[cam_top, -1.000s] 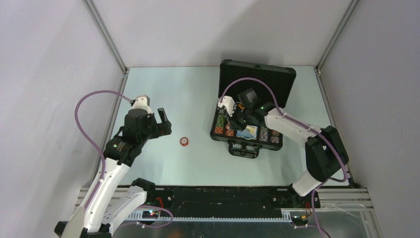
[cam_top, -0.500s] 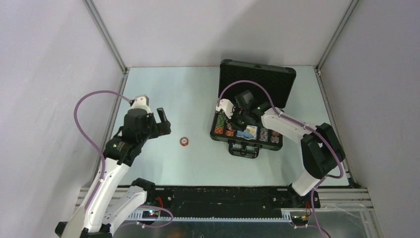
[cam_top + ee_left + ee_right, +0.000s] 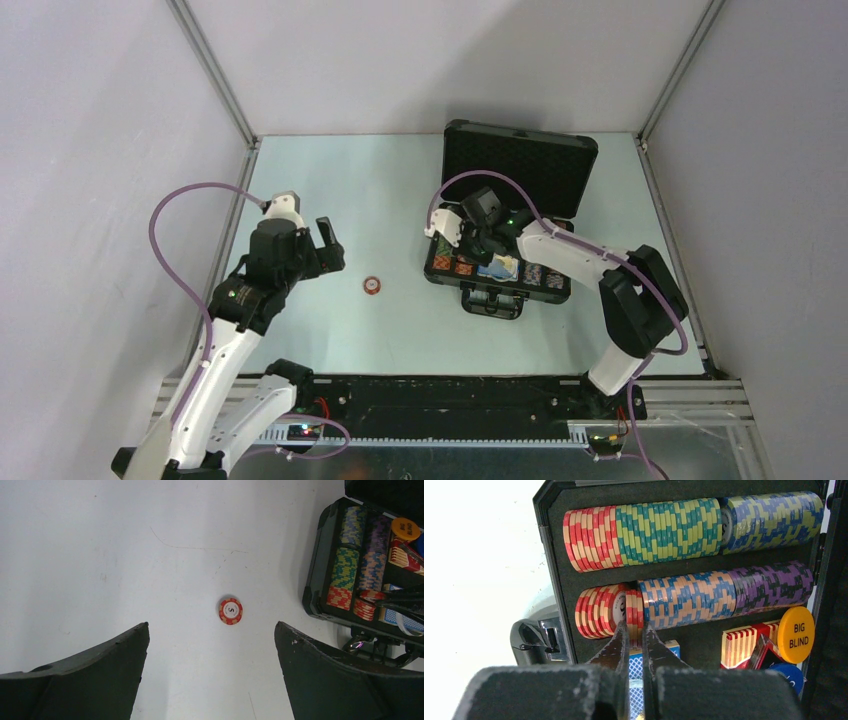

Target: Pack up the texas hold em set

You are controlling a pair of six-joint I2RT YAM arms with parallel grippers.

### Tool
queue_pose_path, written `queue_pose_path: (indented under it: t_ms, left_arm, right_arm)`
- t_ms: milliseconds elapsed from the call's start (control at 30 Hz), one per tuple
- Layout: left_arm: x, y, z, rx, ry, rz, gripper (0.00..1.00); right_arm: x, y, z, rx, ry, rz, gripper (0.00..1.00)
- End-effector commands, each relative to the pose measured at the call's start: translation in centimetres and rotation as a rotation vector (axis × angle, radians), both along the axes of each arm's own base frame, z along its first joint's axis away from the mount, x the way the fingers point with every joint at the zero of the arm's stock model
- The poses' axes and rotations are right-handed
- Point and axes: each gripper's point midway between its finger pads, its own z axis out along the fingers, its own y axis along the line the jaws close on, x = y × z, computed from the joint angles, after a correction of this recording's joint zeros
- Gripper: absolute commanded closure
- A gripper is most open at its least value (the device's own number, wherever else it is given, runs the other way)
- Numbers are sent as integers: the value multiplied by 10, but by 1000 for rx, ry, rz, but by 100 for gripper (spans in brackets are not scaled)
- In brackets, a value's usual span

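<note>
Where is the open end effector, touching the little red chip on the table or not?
Apart. The left wrist view shows the red chip lying alone, with bare table between it and both fingers of the left end effector.

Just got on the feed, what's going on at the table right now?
The right gripper is inside the open black rectangular case. Its jaws are pinched on a small stack of red-and-white chips at the red end of the lower row of multicoloured chips. The left gripper hangs wide open above a lone red-and-white round chip lying on the pale table, not touching it. The lid stands open, so packing is not finished.
</note>
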Motion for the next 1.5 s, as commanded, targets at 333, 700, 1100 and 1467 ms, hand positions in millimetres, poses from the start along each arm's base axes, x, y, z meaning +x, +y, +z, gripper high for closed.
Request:
queue_pose_path:
  t_ms: [333,700,1100,1467]
  left_arm:
    - [1,4,-3,22,4,2,1]
    - [2,4,-4,20,11,1,0]
    - [2,4,-5,20,11,-1,0]
    - [2,3,-6,20,16,-5,0]
  right_arm:
    - [3,0,-21,-126,2,43,100]
    - [-5,2,-32,-208,-14,78,100]
    - [-22,14,-41,-201,30,124,100]
    - [-50,11,-53,-250,157,264,100]
